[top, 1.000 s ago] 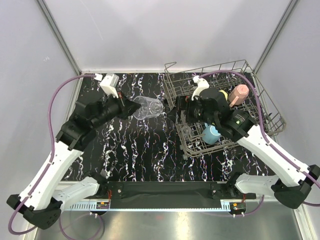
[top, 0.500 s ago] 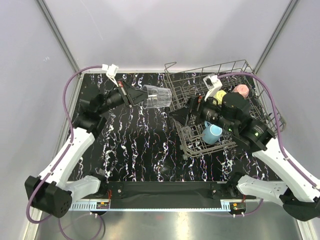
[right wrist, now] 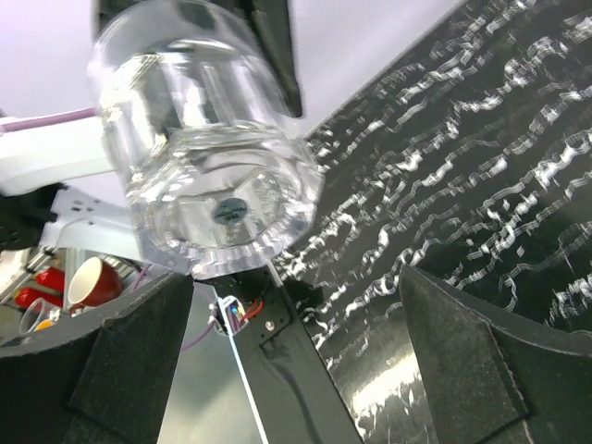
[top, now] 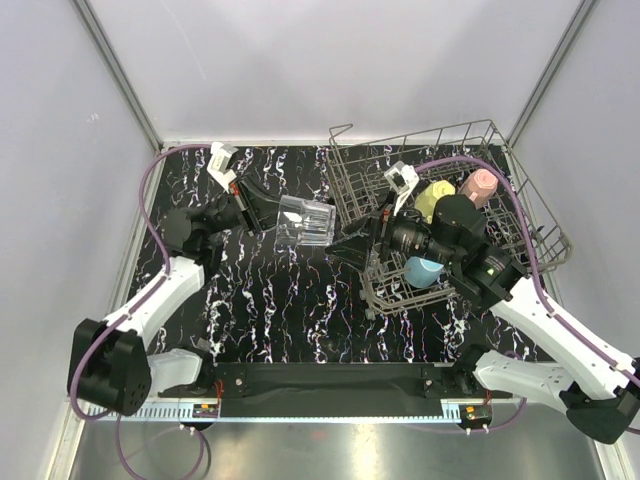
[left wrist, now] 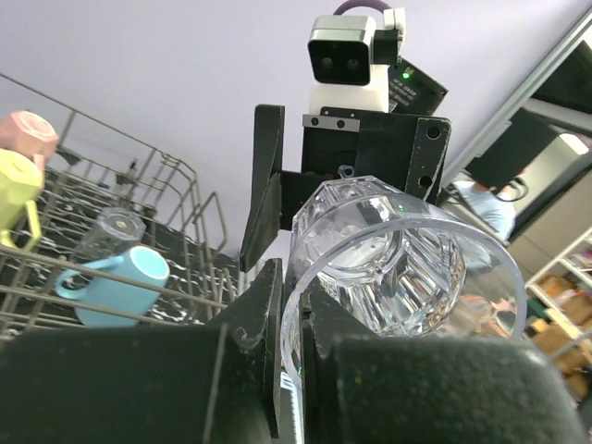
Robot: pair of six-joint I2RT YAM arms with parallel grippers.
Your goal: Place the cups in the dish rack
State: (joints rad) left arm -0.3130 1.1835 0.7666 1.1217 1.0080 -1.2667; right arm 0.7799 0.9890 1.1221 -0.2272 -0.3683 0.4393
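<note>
My left gripper [top: 274,214] is shut on the rim of a clear glass [top: 306,222], held above the table just left of the dish rack [top: 520,215]. In the left wrist view the rim sits pinched between the fingers [left wrist: 266,314], with the glass [left wrist: 398,259] tilted away. My right gripper [top: 350,250] stands open facing the base of the glass [right wrist: 208,176], its fingers [right wrist: 129,361] wide apart and not touching it. In the rack sit a yellow mug [top: 435,198], a pink mug [top: 481,185], a blue mug [top: 422,270] and another clear glass [left wrist: 106,236].
The wire rack stands at the table's back right, slightly askew, its left wall [top: 345,190] close to the held glass. The black marbled table [top: 270,300] stretches in front of the arms. The enclosure's white walls rise behind and to both sides.
The left arm swung the glass toward the rack and raised it a little. The right gripper, open throughout, came out over the rack's left edge toward the glass.
</note>
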